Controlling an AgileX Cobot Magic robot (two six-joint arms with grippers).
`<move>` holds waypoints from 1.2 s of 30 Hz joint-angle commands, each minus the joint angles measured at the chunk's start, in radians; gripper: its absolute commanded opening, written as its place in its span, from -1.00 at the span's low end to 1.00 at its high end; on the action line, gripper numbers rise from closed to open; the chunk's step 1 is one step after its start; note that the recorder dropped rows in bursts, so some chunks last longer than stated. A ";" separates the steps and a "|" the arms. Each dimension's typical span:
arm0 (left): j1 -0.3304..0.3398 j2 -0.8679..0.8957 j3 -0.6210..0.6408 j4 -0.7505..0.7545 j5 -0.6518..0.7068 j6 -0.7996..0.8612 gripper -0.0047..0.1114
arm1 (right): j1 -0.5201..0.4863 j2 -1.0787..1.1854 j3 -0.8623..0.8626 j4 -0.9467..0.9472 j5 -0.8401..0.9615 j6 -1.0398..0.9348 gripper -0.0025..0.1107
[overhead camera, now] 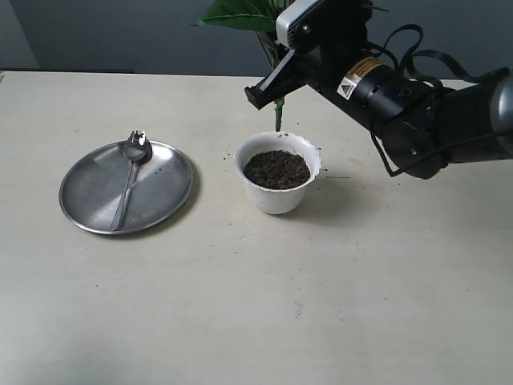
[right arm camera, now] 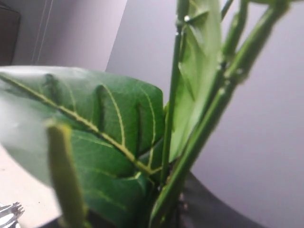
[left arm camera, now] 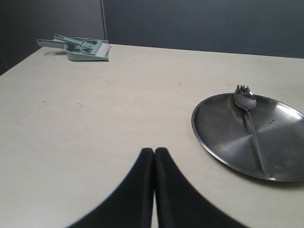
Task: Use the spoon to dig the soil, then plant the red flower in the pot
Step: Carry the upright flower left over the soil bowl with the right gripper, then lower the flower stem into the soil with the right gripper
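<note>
**Flower stem gripped behind the pot**

The left gripper (left arm camera: 154,153) has its jaws pressed together on nothing. Beyond it, the spoon (overhead camera: 128,180) lies in the steel plate (overhead camera: 88,196). The pot (overhead camera: 276,200) holds soil (overhead camera: 276,169). At its far rim, the right gripper (overhead camera: 263,91) clamps the flower (overhead camera: 278,114) by its stem.

The exterior view looks down on the table (overhead camera: 256,321), plate (overhead camera: 88,192), spoon (overhead camera: 128,181) and pot (overhead camera: 276,200). The left wrist view sits low and shares plate and spoon. The right wrist view hugs the flower (right arm camera: 95,128).

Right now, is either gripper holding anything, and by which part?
The right gripper grips the red flower by its lower green stalks. The left gripper is shut, holding nothing.
</note>
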 commanded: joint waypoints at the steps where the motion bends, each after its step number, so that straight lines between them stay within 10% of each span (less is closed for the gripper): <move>1: -0.002 -0.006 0.004 0.000 -0.012 -0.002 -0.91 | 0.000 -0.001 0.036 0.014 -0.046 0.051 -0.97; 36: -0.002 -0.006 0.004 0.000 -0.012 -0.002 -0.91 | -0.069 0.094 0.083 -0.019 -0.230 0.047 -0.97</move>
